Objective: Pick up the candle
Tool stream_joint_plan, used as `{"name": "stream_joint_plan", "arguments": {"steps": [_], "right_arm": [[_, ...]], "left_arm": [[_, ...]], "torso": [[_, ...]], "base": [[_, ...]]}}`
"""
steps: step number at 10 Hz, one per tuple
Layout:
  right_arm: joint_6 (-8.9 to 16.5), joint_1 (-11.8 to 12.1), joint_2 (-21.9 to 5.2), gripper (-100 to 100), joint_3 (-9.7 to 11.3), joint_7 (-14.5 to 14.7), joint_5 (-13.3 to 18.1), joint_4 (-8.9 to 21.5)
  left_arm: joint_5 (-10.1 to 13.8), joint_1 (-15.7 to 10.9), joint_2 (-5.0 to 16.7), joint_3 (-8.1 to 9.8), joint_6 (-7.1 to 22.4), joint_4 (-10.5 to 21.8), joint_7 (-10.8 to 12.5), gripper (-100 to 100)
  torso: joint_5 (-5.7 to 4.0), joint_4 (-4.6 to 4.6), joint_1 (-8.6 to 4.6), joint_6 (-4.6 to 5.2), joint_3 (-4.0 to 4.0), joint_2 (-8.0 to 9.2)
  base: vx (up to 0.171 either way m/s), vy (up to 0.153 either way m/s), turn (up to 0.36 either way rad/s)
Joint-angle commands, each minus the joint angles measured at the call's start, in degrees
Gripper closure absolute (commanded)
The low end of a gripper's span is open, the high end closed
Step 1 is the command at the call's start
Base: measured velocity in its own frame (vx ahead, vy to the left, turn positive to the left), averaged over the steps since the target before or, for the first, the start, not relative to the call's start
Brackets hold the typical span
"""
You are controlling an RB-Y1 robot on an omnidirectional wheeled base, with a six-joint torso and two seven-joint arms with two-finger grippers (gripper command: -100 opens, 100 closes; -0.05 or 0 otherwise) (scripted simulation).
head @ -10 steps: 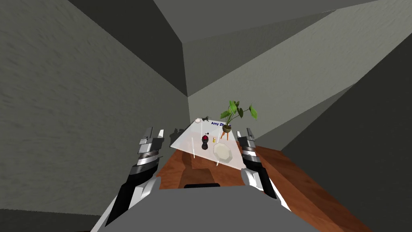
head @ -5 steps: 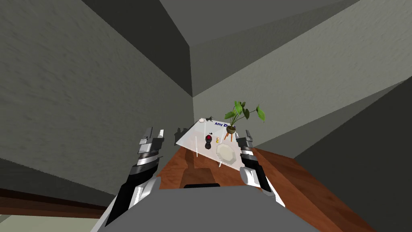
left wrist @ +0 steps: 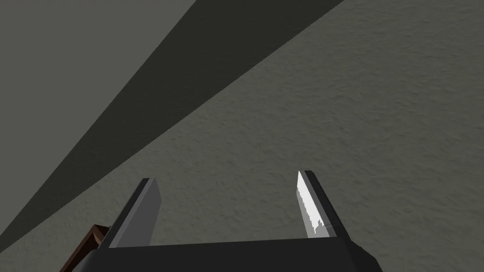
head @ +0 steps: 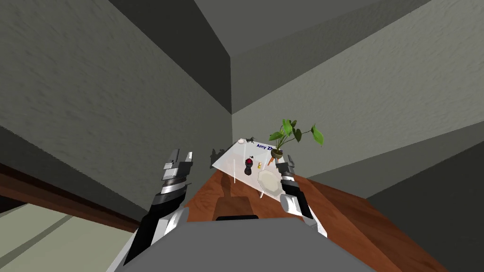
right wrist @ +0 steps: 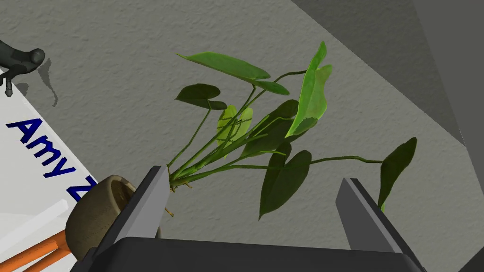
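Claws both stood wide and empty: left claw (left wrist: 227,210) near the wall (left wrist: 378,94), right claw (right wrist: 257,212) facing a potted plant (right wrist: 255,137) on the pale surface (head: 230,158). Left of that claw, the small yellow candle (head: 259,164) sat just beside a dark red-topped object (head: 248,166), near a plate (head: 269,182); its axis was too small to read.

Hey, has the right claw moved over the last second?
Yes. Against the potted plant on the white table, the right claw has drawn nearer its pot; the whole view shifted, so my body moved too.
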Motion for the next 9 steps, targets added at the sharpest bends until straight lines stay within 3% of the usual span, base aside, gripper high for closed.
{"name": "stream_joint_plan", "arguments": {"steps": [1, 9], "right_arm": [[-0.3, -0.2, -0.2, -100, 0.0, -2.1, -0.8, 2.2], [-1.5, -5.6, -1.7, -100, -1.1, -14.5, -8.1, 17.0]], "left_arm": [[0.0, 0.0, 0.0, 0.00, 0.0, 0.0, 0.0, 0], [0.0, 0.0, 0.0, 0.00, 0.0, 0.0, 0.0, 0]], "torso": [[0.00, 0.00, 0.00, 0.00, 0.00, 0.00], [-0.01, 0.00, -0.05, 0.01, 0.01, 0.01]], "base": [[-0.006, -0.004, 0.105], [-0.009, -0.008, 0.166]]}}
